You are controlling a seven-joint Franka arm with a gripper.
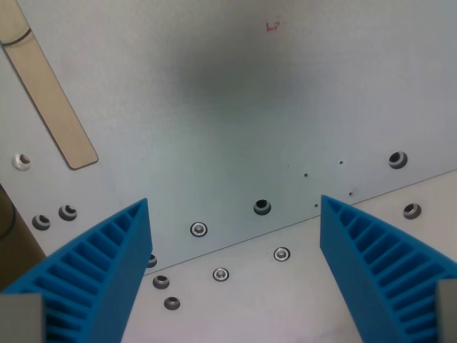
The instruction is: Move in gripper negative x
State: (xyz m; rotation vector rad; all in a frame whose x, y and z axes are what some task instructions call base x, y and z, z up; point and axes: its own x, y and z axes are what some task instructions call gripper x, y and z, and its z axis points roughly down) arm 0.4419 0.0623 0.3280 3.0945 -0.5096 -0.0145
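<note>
My gripper (pixel 234 204) is open, with nothing between its jaws. Its two blue ribbed fingers (pixel 107 271) rise from the bottom corners of the wrist view, one at the left and one at the right. They hang above a pale grey metal plate (pixel 228 107) with a small red mark (pixel 272 27) near the top.
A tan wooden strip (pixel 50 93) lies slanted at the wrist view's upper left. Several screw holes and bolts (pixel 262 207) dot the plate. A seam (pixel 343 204) runs slantwise between two plate panels. A brown object (pixel 11 229) sits at the left edge.
</note>
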